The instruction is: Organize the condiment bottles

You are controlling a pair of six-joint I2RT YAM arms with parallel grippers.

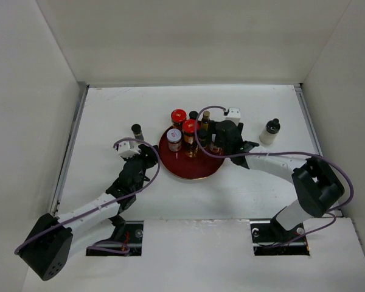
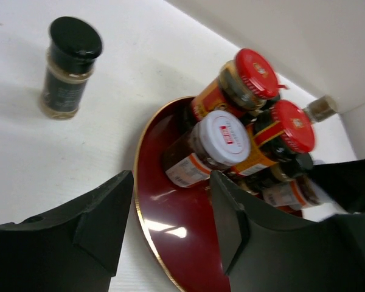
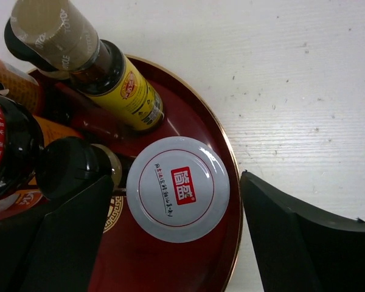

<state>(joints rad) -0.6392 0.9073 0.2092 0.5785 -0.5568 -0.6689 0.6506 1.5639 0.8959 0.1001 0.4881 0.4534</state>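
Over the red tray (image 1: 190, 171), the right hand (image 3: 173, 181) stood wide open astride the white-lidded jar (image 3: 177, 188); the left hand (image 2: 171, 178), slightly parted, held nothing. Next, probably: lift clear, then fetch the white-bodied bottle (image 1: 270, 132).

Your left arm (image 1: 88, 212) and right arm (image 1: 271, 163) share one look: white tube links between bulky black joint housings. A lilac cable (image 1: 280, 153) loops along each. A small white camera block (image 1: 233, 112) sits at each wrist. The fingers (image 2: 103, 213) are matte black, wedge-shaped plastic with angular edges.
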